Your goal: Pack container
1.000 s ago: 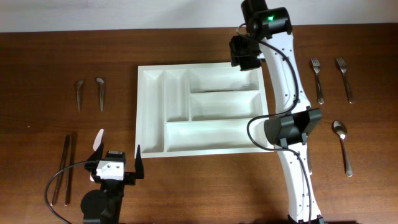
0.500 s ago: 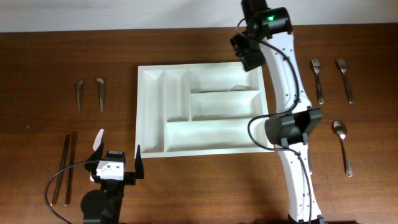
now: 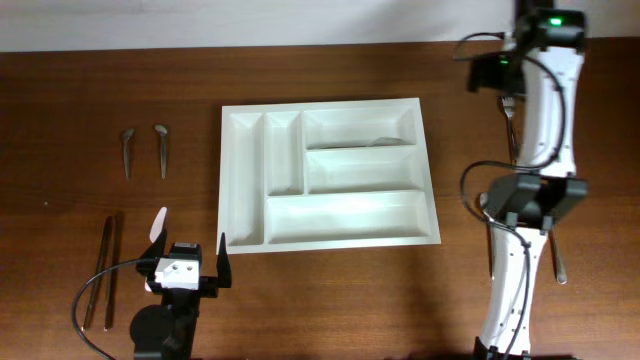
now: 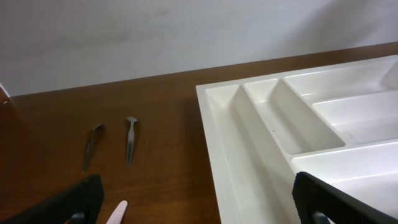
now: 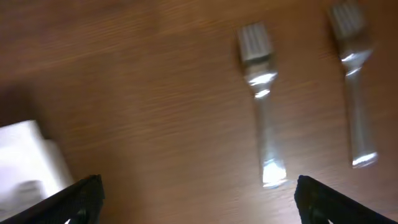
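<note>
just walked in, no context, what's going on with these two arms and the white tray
Two robot arms are packing cutlery into the white tray. The right claw is open and empty, hovering over a fork with a second fork beside it, right of the tray. The left claw sits open and idle at the front left. The tray is almost bare; a faint shape in its top long compartment is too unclear to name. Two small spoons lie untouched on the left.
</note>
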Robot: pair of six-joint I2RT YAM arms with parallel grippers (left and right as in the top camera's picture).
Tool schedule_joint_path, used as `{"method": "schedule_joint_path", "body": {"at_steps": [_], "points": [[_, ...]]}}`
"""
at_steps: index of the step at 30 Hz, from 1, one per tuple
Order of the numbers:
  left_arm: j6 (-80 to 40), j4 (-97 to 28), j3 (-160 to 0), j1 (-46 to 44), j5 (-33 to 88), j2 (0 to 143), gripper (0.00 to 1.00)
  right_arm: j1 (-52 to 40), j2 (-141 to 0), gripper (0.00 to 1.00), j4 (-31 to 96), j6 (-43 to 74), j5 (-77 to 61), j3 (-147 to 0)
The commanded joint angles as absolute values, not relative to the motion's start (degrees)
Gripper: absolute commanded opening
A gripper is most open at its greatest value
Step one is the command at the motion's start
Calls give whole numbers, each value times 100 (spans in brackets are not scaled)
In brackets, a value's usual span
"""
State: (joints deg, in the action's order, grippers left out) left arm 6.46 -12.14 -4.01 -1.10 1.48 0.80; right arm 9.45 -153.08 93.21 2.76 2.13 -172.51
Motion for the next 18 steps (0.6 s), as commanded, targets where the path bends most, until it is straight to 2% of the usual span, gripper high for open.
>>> {"method": "schedule_joint_path", "body": {"at_steps": [1, 18], "points": [[738, -1192, -362, -84, 169, 36, 99, 1192, -15327, 99, 9089, -923, -104, -17321], [738, -1194, -362, -84, 172, 36, 99, 1509, -15347, 99, 7996, -1634, -60, -15799]]}}
